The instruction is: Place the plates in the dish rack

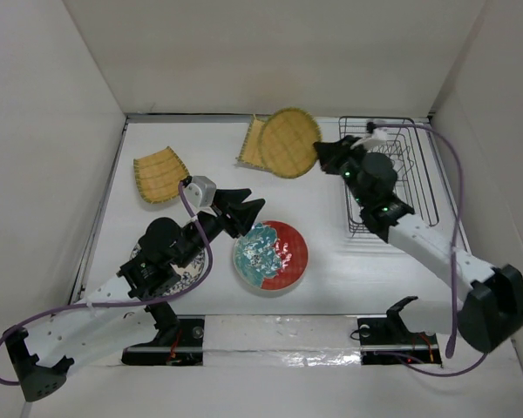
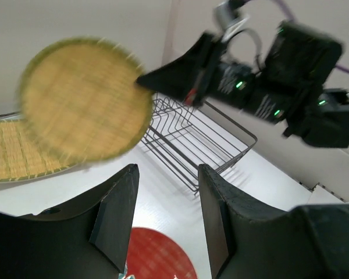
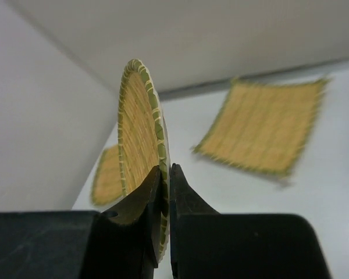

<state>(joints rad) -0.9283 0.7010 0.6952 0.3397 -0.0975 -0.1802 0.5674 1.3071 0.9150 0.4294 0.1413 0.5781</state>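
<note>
My right gripper [image 1: 324, 155] is shut on the rim of the small round yellow plate [image 1: 289, 142] and holds it upright in the air, left of the black wire dish rack [image 1: 392, 174]. The right wrist view shows the fingers pinching that plate [image 3: 139, 128] edge-on. One square yellow plate [image 1: 160, 174] lies at the back left. The other [image 1: 253, 144] lies partly behind the round one. The red plate [image 1: 272, 254] lies flat at the centre front. My left gripper [image 1: 244, 218] is open and empty high above the table. The speckled plate [image 1: 188, 279] is mostly hidden under my left arm.
White walls close in the table on the left, back and right. The rack stands against the right wall and holds no plates. In the left wrist view the rack [image 2: 198, 145] lies beyond my open fingers [image 2: 119, 215], with the held round plate [image 2: 84, 99] up left.
</note>
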